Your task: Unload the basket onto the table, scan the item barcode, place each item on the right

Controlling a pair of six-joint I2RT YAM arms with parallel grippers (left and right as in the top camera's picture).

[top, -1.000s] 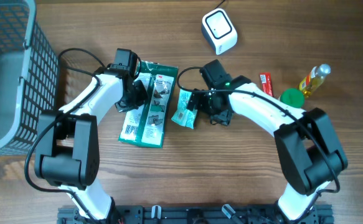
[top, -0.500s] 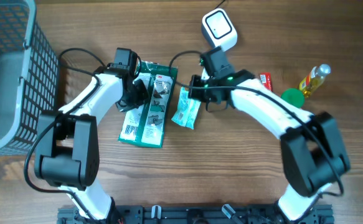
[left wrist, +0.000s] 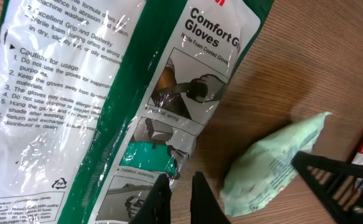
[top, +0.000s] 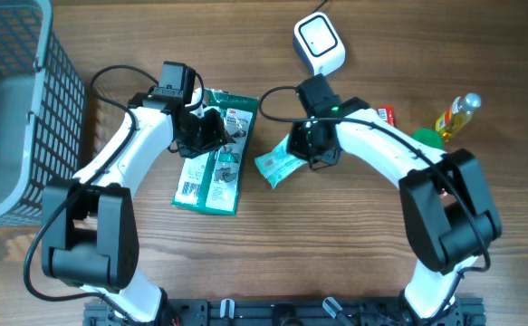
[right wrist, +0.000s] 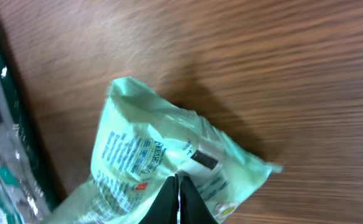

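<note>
Right fingers (right wrist: 167, 202) are closed, pinching the green pouch (top: 275, 167) at one edge; the rest of the pouch sticks out ahead of the tips over the bench (top: 336, 254), just beside the glove pack (top: 214, 163). Left fingers (left wrist: 156, 199) are closed with tips held above that pack, clear of it. White scanner (top: 319, 45) sits behind the right fingers, apart from the pouch.
</note>
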